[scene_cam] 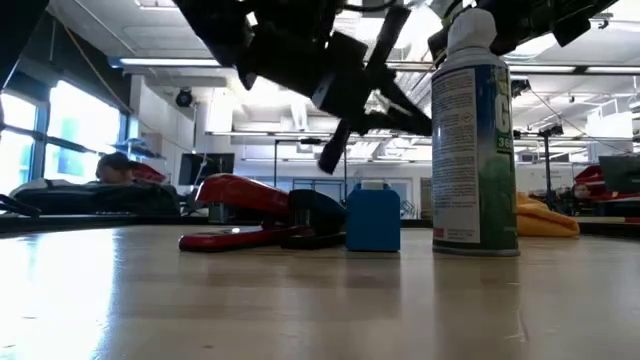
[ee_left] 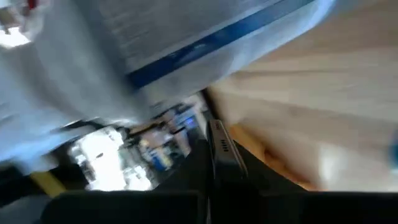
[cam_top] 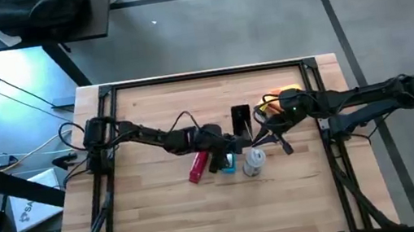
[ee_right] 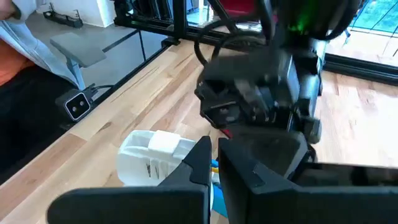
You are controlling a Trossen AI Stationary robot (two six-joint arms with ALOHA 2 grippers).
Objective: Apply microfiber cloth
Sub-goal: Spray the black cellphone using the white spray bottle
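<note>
The wooden counter (cam_top: 164, 213) lies bare along its near edge in the high view, and the whole near strip gives open room. Toward the middle stand a red stapler (cam_top: 199, 166), a small blue box (cam_top: 227, 165) and a white-grey spray bottle (cam_top: 254, 161), close together in a row. Both arms reach low and nearly level in from the sides and meet just above this group: the left claw (cam_top: 223, 142) hangs over the stapler and blue box, and the right claw (cam_top: 263, 134) sits just beyond the bottle, its fingers (ee_right: 205, 158) drawn nearly together on nothing. Whether the left claw is open I cannot tell. The microfiber cloth (cam_top: 282, 96) lies bunched farther back, under the right arm's forearm, near a black phone-like slab (cam_top: 241, 117). Beyond, the far edge keeps a clear band.
</note>
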